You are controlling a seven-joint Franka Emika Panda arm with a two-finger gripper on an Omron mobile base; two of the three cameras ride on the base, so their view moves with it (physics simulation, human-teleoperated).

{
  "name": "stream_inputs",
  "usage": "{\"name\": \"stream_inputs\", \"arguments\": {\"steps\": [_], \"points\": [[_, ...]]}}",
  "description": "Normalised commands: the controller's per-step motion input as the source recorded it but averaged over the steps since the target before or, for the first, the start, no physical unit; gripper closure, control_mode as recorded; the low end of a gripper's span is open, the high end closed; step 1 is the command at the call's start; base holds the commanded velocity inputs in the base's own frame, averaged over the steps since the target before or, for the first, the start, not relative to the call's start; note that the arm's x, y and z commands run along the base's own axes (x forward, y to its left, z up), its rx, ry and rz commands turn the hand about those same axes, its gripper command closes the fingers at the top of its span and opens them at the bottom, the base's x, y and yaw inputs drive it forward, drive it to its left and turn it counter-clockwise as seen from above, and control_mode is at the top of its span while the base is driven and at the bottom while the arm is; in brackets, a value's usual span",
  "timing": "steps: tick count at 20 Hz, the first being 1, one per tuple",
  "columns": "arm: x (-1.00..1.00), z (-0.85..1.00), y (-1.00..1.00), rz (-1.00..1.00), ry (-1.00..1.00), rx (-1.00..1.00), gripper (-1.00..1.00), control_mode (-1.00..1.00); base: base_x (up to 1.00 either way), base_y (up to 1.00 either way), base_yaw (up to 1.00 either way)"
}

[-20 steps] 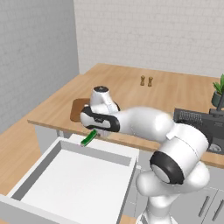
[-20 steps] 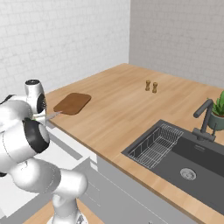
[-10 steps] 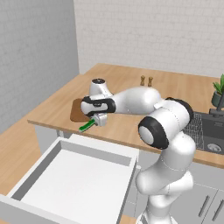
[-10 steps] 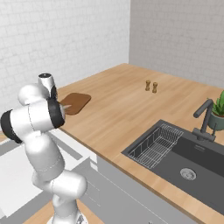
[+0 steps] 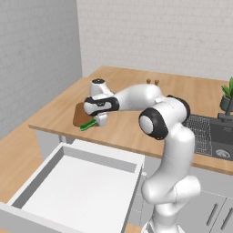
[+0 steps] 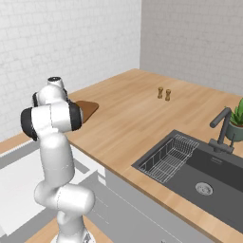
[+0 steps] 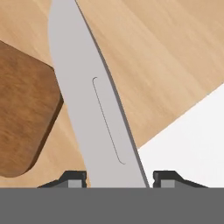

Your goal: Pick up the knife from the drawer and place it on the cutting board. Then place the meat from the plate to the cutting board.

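While the hand [image 5: 96,119] is clamping the green-handled silver-bladed knife [image 5: 88,124], it is hovering beside the dark-brown wooden cutting board [image 5: 81,115].

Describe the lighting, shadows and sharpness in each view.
Left base view: flat, even light, faint shade inside the drawer. Right base view: soft shading in the sink, no glare. Hand view: knife blade evenly matte, crisp edges; cutting board sharp.
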Motion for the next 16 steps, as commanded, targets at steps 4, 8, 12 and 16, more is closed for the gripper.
{"name": "stream_inputs", "arguments": {"steps": [4, 8, 12, 16], "points": [[0.30, -0.11, 0.00, -0.07, -0.04, 0.00, 1.00, -1.00, 0.00, 0.00, 0.00], [0.34, -0.13, 0.00, -0.07, 0.00, 0.01, 1.00, -1.00, 0.00, 0.00, 0.00], [0.27, -0.31, 0.00, -0.05, -0.02, 0.00, 1.00, -1.00, 0.00, 0.00, 0.00], [0.41, -0.41, -0.07, -0.04, -0.03, 0.00, 1.00, -1.00, 0.00, 0.00, 0.00]]}}
